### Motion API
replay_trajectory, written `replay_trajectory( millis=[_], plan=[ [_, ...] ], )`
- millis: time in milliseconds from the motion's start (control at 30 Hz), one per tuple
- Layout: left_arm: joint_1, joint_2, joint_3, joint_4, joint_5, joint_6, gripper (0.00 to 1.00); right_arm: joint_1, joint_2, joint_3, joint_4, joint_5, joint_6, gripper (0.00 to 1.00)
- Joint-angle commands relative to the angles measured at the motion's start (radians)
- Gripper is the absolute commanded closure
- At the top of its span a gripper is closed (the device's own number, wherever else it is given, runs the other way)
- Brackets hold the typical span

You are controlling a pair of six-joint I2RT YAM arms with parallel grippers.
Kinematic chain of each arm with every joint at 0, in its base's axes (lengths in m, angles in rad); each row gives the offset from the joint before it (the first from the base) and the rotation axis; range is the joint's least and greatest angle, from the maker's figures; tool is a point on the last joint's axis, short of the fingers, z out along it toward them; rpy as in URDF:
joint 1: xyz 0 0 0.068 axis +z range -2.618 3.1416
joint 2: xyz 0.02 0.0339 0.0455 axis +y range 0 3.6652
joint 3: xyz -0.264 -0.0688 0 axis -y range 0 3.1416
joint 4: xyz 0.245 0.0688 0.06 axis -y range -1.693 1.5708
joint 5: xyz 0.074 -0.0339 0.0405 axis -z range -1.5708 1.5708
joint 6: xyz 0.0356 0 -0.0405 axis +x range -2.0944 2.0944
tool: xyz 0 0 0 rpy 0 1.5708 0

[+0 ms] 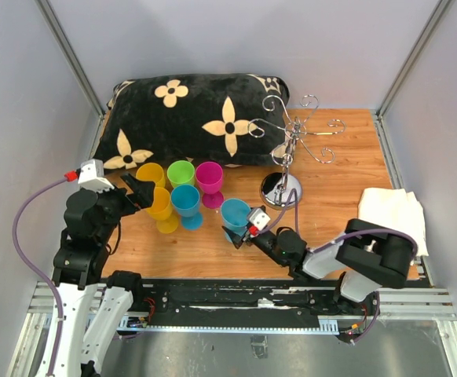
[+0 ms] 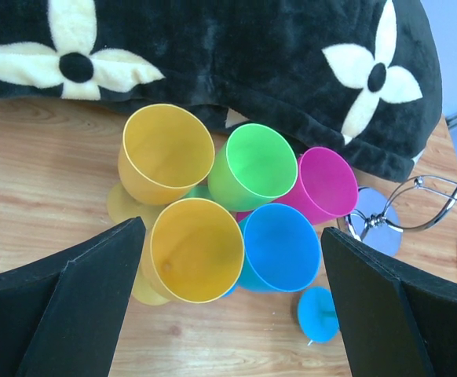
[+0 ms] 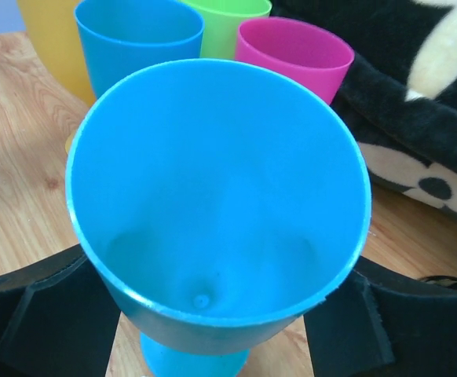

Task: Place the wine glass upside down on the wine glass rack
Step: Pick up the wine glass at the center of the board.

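Right wrist view: right tool (image 3: 209, 314) flanks the blue wine glass (image 3: 213, 181), can't tell if clamped. Slick bowl might slip; left tool (image 2: 232, 298) is wide apart.

Blue wine glass (image 1: 235, 213) stands upright — chrome wine glass rack (image 1: 288, 157) just behind.

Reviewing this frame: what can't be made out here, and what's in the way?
- Right wrist view: whether the pads of the right gripper touch the blue wine glass; its bowl hides them.
- Left wrist view: the wine glass rack is cut off by the right edge; only its base and some wire show.
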State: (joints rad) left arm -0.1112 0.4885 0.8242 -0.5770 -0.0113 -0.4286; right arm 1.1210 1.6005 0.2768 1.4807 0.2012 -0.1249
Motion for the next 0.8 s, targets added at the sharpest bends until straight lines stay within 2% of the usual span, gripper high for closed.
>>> replay_trajectory(
  millis=[0, 233, 300, 500, 767],
  plan=[
    [0.011, -0.025, 0.006, 0.013, -0.036, -0.025, 0.00, -0.017, -0.156, -0.046, -0.071, -0.011, -0.032, 0.37],
    [0.011, 0.021, 0.028, -0.012, 0.060, -0.062, 0.00, -0.013, -0.589, 0.021, -0.672, 0.005, -0.037, 0.37],
    [0.011, 0.026, 0.031, 0.003, 0.108, -0.078, 0.00, -0.013, -0.683, 0.034, -0.777, 0.008, -0.037, 0.40],
    [0.011, 0.046, 0.048, 0.063, 0.255, -0.151, 0.05, -0.013, -0.890, 0.024, -0.886, 0.014, -0.034, 0.45],
    [0.009, 0.057, 0.077, 0.126, 0.363, -0.281, 0.05, -0.013, -1.003, 0.046, -0.905, -0.019, 0.003, 0.53]
  ],
)
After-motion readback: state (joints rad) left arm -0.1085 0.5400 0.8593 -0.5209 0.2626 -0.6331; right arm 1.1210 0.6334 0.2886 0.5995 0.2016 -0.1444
